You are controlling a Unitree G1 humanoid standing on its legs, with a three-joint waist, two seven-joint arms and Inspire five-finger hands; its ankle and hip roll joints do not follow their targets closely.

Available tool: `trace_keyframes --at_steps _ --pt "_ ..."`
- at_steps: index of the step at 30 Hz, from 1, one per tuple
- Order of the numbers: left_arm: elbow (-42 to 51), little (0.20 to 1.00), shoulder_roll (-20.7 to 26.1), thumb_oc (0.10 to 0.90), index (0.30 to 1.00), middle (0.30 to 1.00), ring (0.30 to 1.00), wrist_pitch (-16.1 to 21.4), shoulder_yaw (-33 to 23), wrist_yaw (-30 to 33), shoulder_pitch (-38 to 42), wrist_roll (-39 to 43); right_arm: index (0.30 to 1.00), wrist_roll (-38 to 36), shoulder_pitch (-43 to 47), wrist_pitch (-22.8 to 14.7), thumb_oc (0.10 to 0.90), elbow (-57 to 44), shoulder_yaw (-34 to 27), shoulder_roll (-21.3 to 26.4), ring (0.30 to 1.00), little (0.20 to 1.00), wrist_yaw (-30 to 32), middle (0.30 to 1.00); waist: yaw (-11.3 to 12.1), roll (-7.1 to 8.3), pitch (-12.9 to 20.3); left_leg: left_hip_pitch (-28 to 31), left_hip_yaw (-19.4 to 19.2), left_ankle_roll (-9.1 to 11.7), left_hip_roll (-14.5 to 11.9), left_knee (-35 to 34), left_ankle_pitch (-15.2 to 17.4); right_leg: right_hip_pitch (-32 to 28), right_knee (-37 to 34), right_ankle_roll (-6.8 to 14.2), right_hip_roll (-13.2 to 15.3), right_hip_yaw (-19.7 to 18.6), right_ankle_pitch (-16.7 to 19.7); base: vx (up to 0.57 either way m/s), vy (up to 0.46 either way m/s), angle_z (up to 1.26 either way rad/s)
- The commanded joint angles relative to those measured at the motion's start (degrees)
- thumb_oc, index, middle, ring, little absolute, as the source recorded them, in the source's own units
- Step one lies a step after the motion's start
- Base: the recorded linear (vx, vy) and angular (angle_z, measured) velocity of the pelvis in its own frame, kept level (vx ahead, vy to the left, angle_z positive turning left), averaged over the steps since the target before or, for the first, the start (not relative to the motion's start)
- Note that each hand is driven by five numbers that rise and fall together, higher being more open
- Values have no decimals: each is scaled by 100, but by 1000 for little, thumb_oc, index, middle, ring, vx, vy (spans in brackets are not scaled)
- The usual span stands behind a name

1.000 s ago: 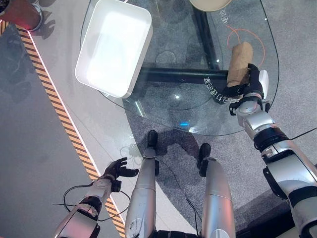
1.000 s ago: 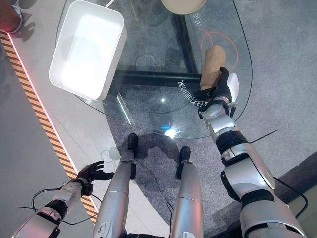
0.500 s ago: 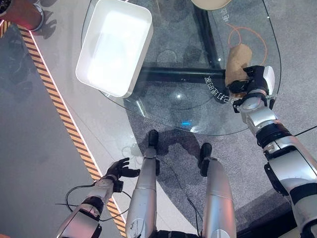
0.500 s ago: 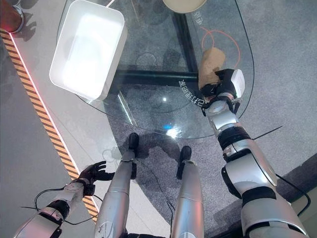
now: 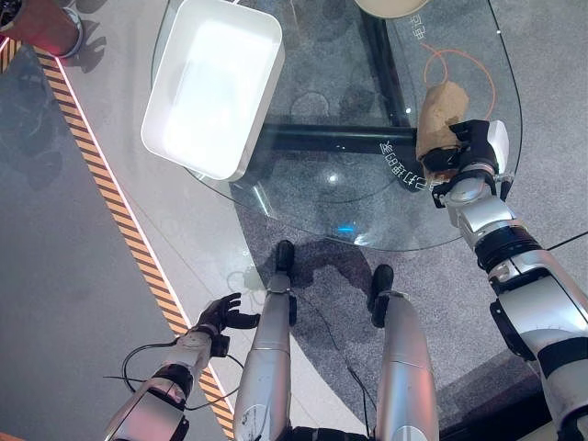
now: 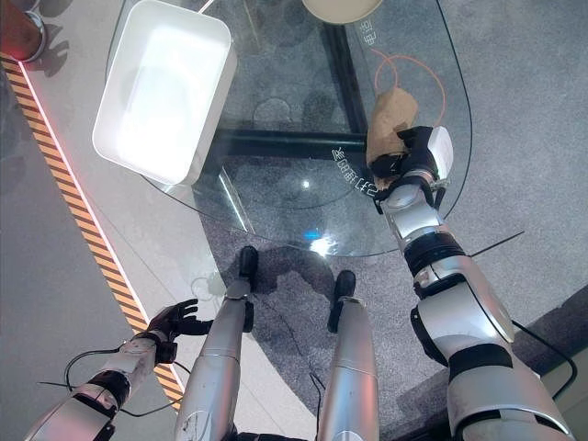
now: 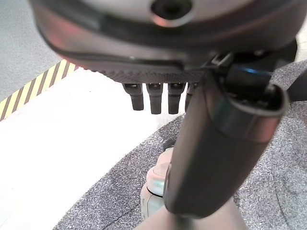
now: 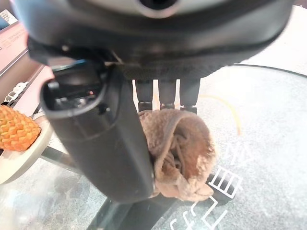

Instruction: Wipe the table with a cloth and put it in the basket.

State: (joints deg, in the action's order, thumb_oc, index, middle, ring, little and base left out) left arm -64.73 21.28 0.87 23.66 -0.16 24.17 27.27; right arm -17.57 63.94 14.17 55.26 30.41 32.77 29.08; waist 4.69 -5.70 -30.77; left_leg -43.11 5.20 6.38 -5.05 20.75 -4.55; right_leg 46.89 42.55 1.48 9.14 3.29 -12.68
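A brown cloth lies bunched on the glass table near its right edge. My right hand grips the cloth's near end. In the right wrist view the thumb and fingers curl round the rolled cloth. The white basket stands at the table's far left, hanging partly over the edge, with nothing in it. My left hand hangs low at the lower left, over the floor, fingers relaxed and holding nothing.
A beige plate with an orange textured object sits at the table's far edge. An orange printed loop shows beyond the cloth. Striped floor tape runs along the left. A reddish-brown plant pot is at top left.
The cloth, already rolled a second ago, has stayed rolled as my right hand closed on it. The left hand stayed in place.
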Motion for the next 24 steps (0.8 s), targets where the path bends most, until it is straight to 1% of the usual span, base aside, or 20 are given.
trace_keyframes --at_steps 1,3,6,12,19,24 --pt "-109 900 35 800 900 900 900 -19 89 154 -170 43 300 408 301 -392 100 -210 329 42 300 200 -457 300 106 -99 98 -68 -382 -485 199 681 532 -113 -889 1 110 230 865 0 0 0" --pt "-74 900 53 800 900 900 900 -60 78 149 -143 37 300 546 336 -474 100 -509 471 19 300 200 -664 300 101 -88 98 -70 -386 -478 201 676 522 -111 -904 3 115 237 874 0 0 0" --pt "-59 900 54 800 900 900 900 -52 52 141 -149 9 300 611 310 -549 100 -869 593 -38 300 200 -793 300 94 -76 98 -73 -385 -462 196 661 501 -106 -918 7 120 237 884 0 0 0" --pt "-48 900 -8 800 900 900 900 -48 27 198 -150 -45 300 804 195 -580 100 -1323 775 -213 300 200 -1090 300 95 -82 98 -43 -393 -459 226 586 461 -122 -953 4 117 247 885 0 0 0" --pt "-69 900 -70 800 900 900 900 -12 14 193 -160 -64 300 856 127 -772 100 -1486 903 -443 300 200 -1445 300 88 -147 98 24 -419 -442 252 537 432 -165 -977 -13 145 223 877 -1 0 0" --pt "-58 900 -128 800 900 900 900 -30 35 207 -132 -91 300 999 103 -751 100 -1584 985 -593 300 200 -1645 300 92 -168 98 62 -432 -428 273 496 402 -201 -1017 -16 159 232 892 0 0 0"
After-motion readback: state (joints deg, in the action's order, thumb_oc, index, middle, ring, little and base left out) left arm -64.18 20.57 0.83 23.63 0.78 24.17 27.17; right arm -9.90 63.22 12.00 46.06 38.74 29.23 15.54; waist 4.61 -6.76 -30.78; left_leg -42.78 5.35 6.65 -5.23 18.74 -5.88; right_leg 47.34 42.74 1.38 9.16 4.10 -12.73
